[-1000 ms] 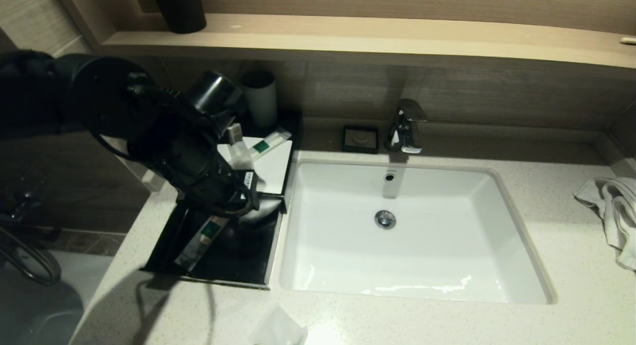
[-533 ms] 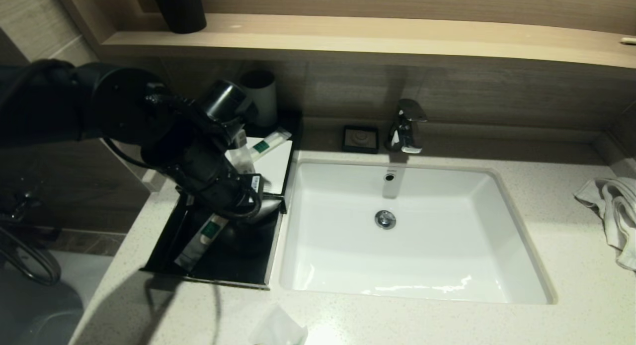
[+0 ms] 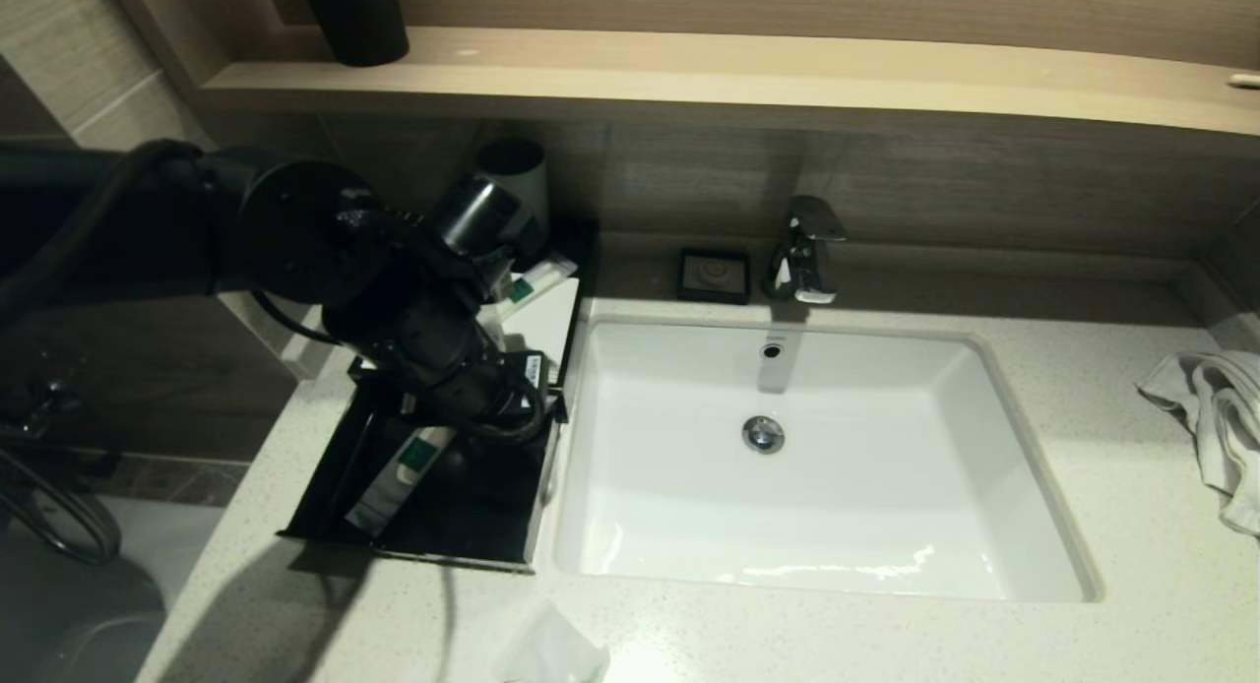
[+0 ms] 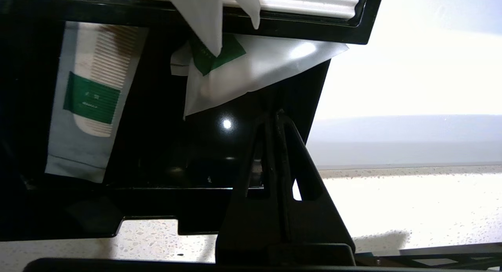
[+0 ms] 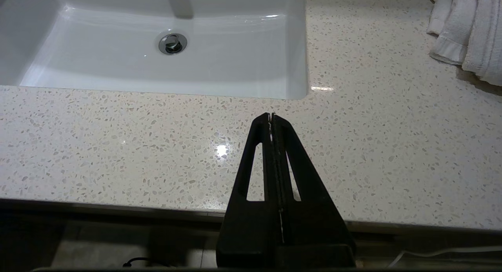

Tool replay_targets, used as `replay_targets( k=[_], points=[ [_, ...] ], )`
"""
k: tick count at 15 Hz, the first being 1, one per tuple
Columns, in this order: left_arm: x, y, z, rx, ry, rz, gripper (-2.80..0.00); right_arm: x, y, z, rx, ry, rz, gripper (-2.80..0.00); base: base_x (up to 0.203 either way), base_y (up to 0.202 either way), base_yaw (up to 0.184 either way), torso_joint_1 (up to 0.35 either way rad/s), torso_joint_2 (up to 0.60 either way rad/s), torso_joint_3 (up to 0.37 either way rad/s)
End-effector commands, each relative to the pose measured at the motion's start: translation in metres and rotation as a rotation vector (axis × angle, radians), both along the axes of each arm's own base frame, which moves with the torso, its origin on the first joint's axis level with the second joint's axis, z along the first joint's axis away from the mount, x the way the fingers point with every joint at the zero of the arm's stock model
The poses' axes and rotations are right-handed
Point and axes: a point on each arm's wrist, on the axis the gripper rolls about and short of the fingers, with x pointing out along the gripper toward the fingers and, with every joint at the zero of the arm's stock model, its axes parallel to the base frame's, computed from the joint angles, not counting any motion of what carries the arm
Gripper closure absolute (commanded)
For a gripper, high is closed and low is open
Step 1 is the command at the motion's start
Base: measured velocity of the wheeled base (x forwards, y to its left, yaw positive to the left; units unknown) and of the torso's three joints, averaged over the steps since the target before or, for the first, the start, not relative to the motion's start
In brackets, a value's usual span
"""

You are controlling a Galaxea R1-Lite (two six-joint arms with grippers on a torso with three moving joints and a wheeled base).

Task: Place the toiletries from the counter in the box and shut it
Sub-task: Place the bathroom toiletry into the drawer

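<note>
Left of the white sink (image 3: 817, 565), a black box (image 3: 325, 486) sits open on the speckled surface (image 3: 1132, 604), its lid raised at the far side with a white inner panel (image 3: 541, 329) showing. The left end effector (image 4: 275, 114) hangs over the right part of the box, its two fingers pressed together with nothing between them; in the head view the left arm (image 3: 413, 329) covers much of the box's far half. Inside the box, a packaged comb with a green label (image 4: 92, 103) lies along the left side, and a white sachet with a green patch (image 4: 243, 74) lies at the far right, one corner poking past the box's right wall. Another green-labelled packet (image 3: 527, 281) rests on the raised white panel. A further white packet (image 3: 551, 653) lies on the surface near the front edge, well apart from the box. The right end effector (image 5: 271, 115) is parked well above the near edge of the surface, by the sink's near right corner, fingers closed and empty. A crumpled white towel (image 3: 1216, 417) lies at the far right.
</note>
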Motion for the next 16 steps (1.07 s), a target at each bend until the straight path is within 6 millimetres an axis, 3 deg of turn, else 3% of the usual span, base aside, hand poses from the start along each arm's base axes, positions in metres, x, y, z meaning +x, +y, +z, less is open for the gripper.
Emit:
replay_targets(
  k=[1,16],
  points=[
    [0.006,-0.004,-0.007,0.001,0.012,0.011,0.0,0.0,0.0,0.0,-0.001,-0.001,0.0,0.0,0.0,0.0,0.0,0.0,0.0,0.0],
    [0.017,-0.01,-0.016,-0.028,-0.003,0.049,0.0,0.0,0.0,0.0,-0.001,0.001,0.0,0.0,0.0,0.0,0.0,0.0,0.0,0.0]
  ],
)
